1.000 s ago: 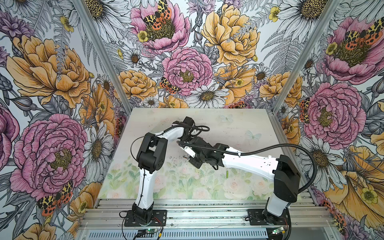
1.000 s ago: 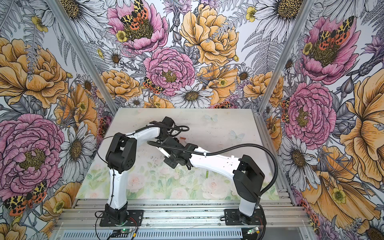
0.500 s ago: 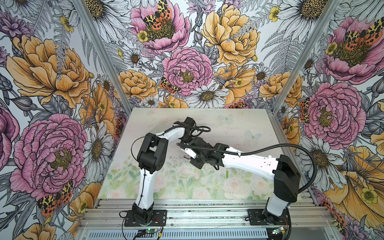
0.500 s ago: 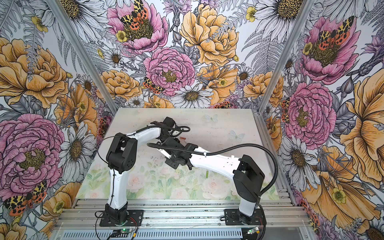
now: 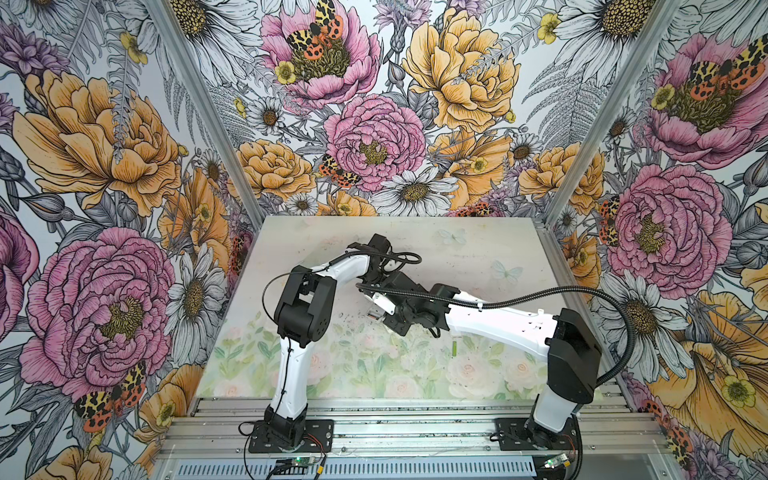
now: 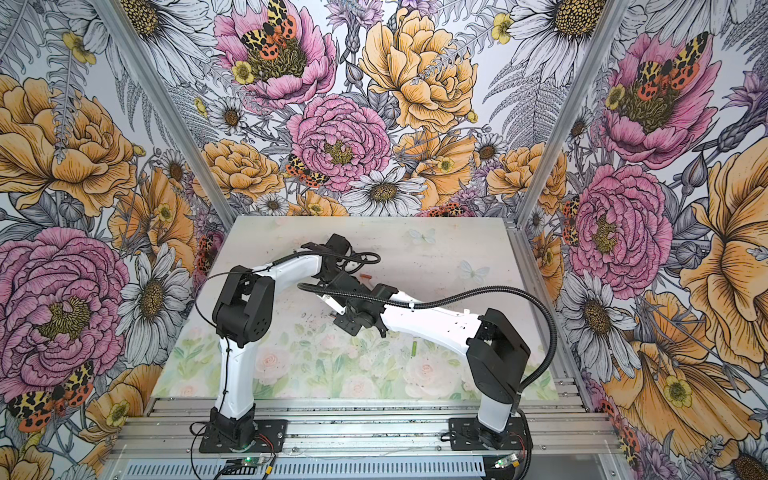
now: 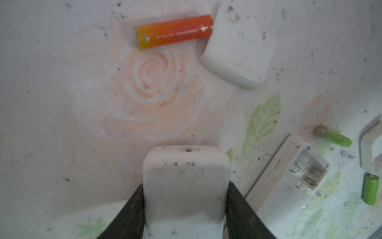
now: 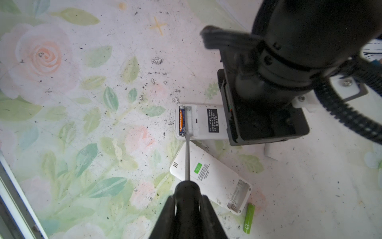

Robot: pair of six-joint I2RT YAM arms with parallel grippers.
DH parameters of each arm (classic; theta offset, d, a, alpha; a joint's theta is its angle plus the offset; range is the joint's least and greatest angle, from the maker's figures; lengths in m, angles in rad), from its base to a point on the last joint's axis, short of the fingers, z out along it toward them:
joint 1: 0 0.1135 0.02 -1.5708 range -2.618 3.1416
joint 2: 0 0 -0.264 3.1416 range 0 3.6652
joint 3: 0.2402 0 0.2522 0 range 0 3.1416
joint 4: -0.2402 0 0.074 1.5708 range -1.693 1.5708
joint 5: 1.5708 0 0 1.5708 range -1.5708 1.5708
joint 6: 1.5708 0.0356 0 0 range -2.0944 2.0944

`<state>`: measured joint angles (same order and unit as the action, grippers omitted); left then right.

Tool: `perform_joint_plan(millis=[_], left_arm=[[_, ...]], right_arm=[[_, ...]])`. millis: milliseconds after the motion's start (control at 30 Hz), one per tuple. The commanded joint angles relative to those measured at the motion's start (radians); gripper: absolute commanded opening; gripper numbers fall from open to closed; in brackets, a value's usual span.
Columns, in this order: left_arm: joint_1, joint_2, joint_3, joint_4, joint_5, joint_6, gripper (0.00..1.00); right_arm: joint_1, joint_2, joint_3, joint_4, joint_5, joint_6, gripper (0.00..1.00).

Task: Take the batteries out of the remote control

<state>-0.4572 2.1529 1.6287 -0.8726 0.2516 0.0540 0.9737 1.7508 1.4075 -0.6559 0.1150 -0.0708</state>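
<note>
In both top views the left arm and the right arm met over the middle of the surface, and their fingers were hidden under the wrists. A light green battery lay free near the right arm. In a top view a copper-orange battery lay behind the arms.

In the left wrist view the left gripper had its fingers closed on the sides of a white remote control. The copper-orange battery touched a loose white battery cover. Near a second remote, whose compartment was empty, lay one light green battery and another light green battery.

In the right wrist view the right gripper was clamped on the black handle of a screwdriver. Its tip stood in the free slot beside the dark battery, which sat in the compartment of the held remote control.

This battery is, I think, light, hard and smooth, so it will roll once it is out. The slot looked too narrow for fingers. The tip should go under one end and lever gently, because it can slip off the round barrel or crack the thin plastic wall.
</note>
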Motion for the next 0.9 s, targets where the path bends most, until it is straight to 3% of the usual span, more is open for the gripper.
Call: perform_joint_plan(millis=[0,700,867], left_arm=[[-0.02,0.026,-0.017,-0.03,-0.001,-0.01,0.29],[-0.034,0.033,-0.002,-0.032,0.011,-0.014,0.29],[-0.022,0.04,-0.007,-0.03,0.068,-0.025,0.29]], right_arm=[[-0.005,0.0,0.038,-0.013,-0.019,-0.011,0.0],[0.006,0.075,0.046,-0.001,-0.012,0.026,0.0],[0.02,0.032,-0.068,0.172,0.045,0.125,0.0]])
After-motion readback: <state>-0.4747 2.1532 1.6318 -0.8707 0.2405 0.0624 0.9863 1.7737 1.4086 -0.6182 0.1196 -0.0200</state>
